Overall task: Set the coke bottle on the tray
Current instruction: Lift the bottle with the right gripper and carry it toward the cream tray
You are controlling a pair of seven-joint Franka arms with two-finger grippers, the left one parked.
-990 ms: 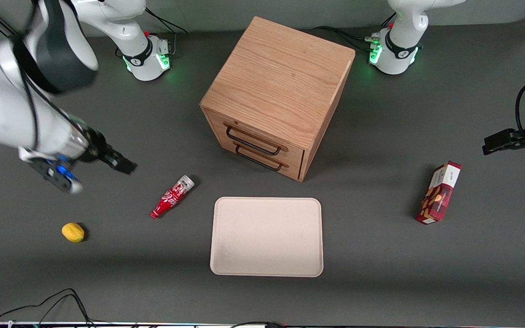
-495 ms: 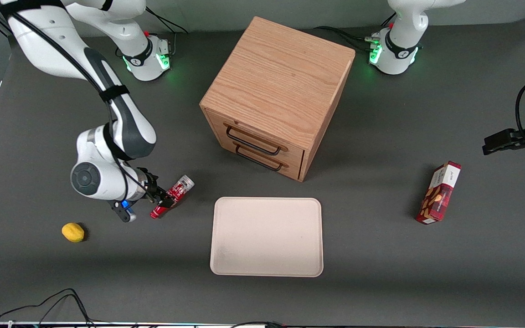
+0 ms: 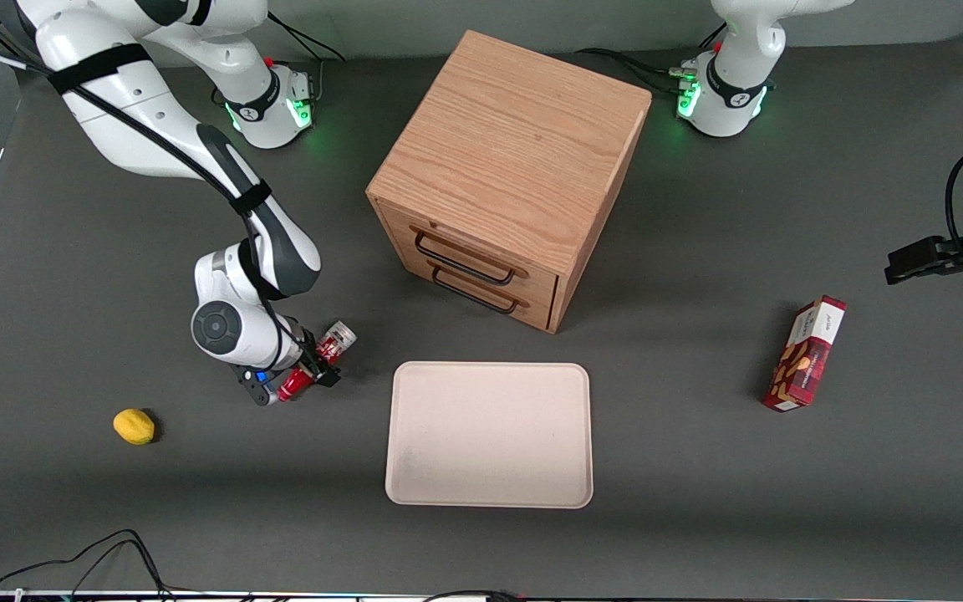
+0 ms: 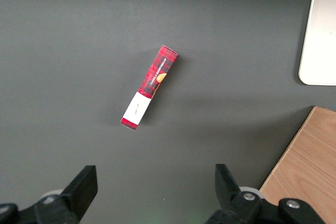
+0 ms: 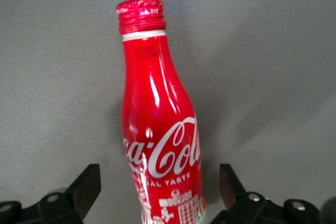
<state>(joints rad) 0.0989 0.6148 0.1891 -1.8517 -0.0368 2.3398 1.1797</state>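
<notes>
While the grasp is unfinished:
Coke bottle [image 5: 160, 140]: lying on the desk [image 3: 699, 518], just beside the tray [image 3: 490, 435], not on it.
Gripper [image 3: 311, 368]: low over the bottle, jaws wide, straddling its body.
Advice: close squarely mid-body; lift clear of the tray's rim.

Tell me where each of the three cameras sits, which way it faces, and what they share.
Front view: high above the table, looking down at the wooden cabinet, tray, lemon and both arms; the gripper is down at the coke bottle.
Right wrist view: on the working arm, facing the table; open gripper fingers straddle the coke bottle.
Left wrist view: on the parked arm, facing down at the snack box; its own fingers show.
Shared: front and left wrist views both show the snack box, tray and cabinet.
</notes>
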